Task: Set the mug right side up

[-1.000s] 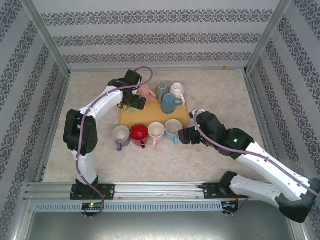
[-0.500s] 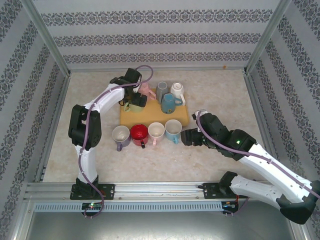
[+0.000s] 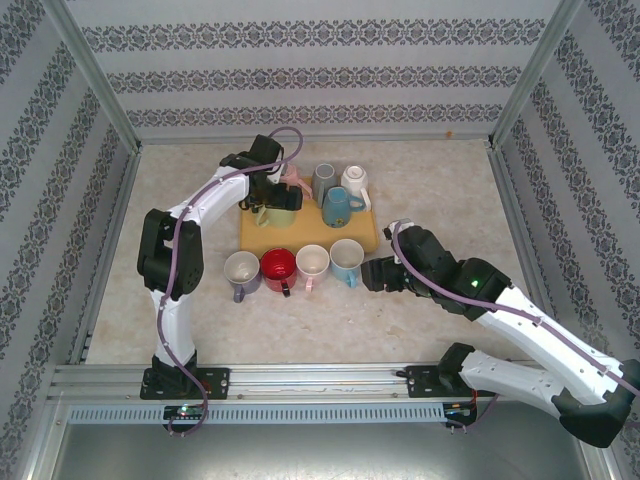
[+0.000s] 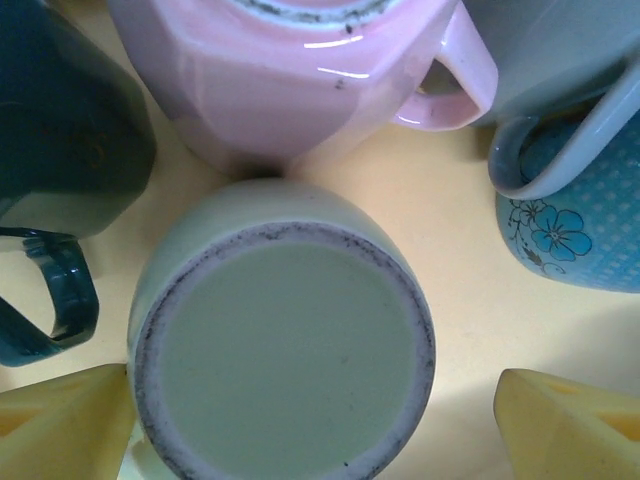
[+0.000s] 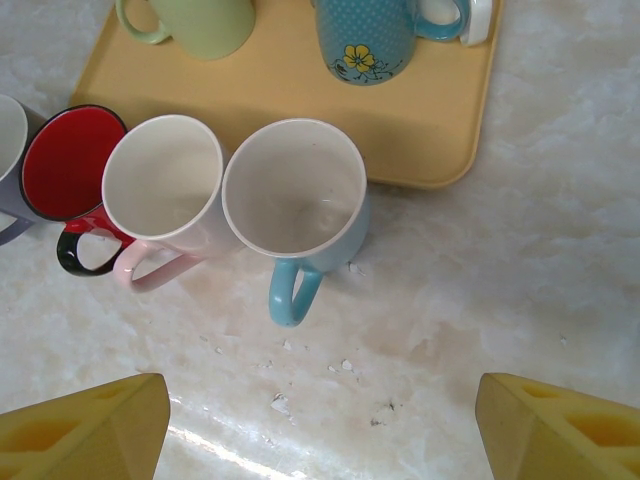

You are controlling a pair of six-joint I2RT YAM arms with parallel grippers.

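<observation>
A pale green mug stands upside down on the yellow tray, its flat base facing up. My left gripper is open and straddles it: the left fingertip is close against the mug's side, and the right fingertip stands a gap away. From above, the left gripper hangs over the tray's back left, mostly covering the green mug. The right wrist view catches the green mug at its top edge. My right gripper is open above bare table, to the right of the light blue mug.
Close around the green mug stand a pink mug, a dark teal mug, a grey mug and a blue flowered mug. Upright mugs line the tray's front: purple, red, pink, light blue.
The left gripper has shifted slightly right and settled lower over the green mug, its jaws narrowing a little. The right arm drew back a little, then held still.
</observation>
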